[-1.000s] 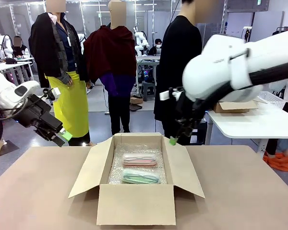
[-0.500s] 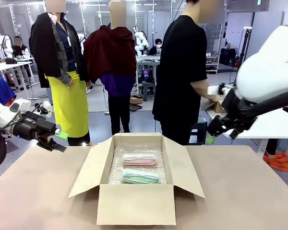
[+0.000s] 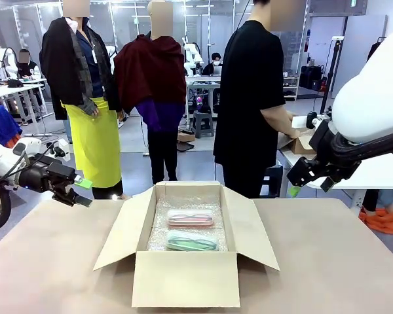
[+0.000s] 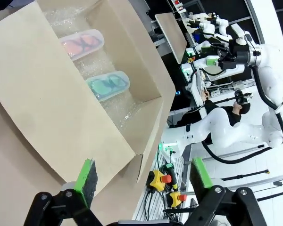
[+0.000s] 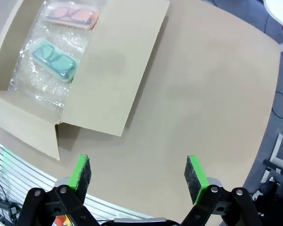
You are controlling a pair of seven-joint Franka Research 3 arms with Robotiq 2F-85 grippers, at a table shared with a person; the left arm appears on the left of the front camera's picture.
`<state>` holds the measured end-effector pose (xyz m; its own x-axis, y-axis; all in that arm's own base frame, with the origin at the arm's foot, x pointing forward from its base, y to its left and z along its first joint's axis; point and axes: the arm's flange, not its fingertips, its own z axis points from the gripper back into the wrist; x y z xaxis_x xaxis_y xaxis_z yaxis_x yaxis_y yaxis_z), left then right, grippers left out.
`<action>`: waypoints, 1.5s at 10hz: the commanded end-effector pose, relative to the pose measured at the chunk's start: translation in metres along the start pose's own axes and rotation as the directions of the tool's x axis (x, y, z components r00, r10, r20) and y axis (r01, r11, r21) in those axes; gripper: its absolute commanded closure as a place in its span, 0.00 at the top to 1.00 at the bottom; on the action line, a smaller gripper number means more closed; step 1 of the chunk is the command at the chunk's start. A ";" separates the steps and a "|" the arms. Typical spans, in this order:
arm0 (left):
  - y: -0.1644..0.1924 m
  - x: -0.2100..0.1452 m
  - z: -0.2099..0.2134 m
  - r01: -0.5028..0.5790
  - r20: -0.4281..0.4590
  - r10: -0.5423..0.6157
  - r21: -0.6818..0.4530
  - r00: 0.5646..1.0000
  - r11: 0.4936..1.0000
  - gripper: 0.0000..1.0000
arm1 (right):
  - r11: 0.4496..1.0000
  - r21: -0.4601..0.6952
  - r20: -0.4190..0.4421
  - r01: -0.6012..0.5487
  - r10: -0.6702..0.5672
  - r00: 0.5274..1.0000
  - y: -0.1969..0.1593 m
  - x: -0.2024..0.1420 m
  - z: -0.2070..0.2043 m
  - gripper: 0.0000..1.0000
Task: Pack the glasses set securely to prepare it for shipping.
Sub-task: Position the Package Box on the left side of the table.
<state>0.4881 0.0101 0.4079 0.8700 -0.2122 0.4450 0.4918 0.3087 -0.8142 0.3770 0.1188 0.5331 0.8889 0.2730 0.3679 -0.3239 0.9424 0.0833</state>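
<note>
Now both cases of glasses lie inside an open cardboard box at the middle of the table. The pink case is toward the far wall and the mint green case is nearer me. They lie side by side but apart on a bed of bubble wrap. The box's flaps splay outward. I judge the cases to be light, with hard, smooth, rounded shells that could slide between the pads, and their contents fragile. I would take one across its narrow width at the middle, squeezing gently. The bubble wrap looks soft and limp. The flaps look stiff and thin, best taken or pushed near a free edge. My left claw is wide open and holds nothing. Its arm reaches in low from the left, fingers aimed toward the box's left flap, well apart from it. My right claw is also spread open and empty. It hangs high off the box's right side, looking down over the right flap and bare table. A person stands beyond the far edge.
</note>
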 end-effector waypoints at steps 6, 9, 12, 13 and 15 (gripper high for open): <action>0.055 -0.022 0.017 -0.002 0.115 0.011 -0.075 0.993 0.997 1.00 | 1.000 0.007 0.009 -0.023 0.023 1.000 -0.003 0.004 0.001 1.00; 0.106 -0.033 0.004 -0.080 0.206 0.096 -0.082 0.974 0.993 1.00 | 1.000 0.007 0.009 -0.023 0.023 1.000 -0.003 0.004 0.001 1.00; 0.137 -0.036 -0.017 -0.170 0.234 0.182 -0.072 0.955 0.983 1.00 | 1.000 0.007 0.009 -0.023 0.023 1.000 -0.003 0.004 0.001 1.00; 0.144 -0.037 -0.026 -0.211 0.234 0.220 -0.064 0.947 0.975 1.00 | 1.000 0.007 0.009 -0.023 0.023 1.000 -0.003 0.004 0.001 1.00; 0.156 -0.035 -0.048 -0.228 0.250 0.226 -0.023 0.941 0.973 1.00 | 1.000 0.007 0.009 -0.023 0.023 1.000 -0.003 0.004 0.001 1.00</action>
<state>0.5242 0.0306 0.2488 0.9386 0.0695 0.3379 0.3025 0.3053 -0.9029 0.3799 0.1183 0.5353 0.8871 0.2734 0.3719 -0.3266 0.9411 0.0872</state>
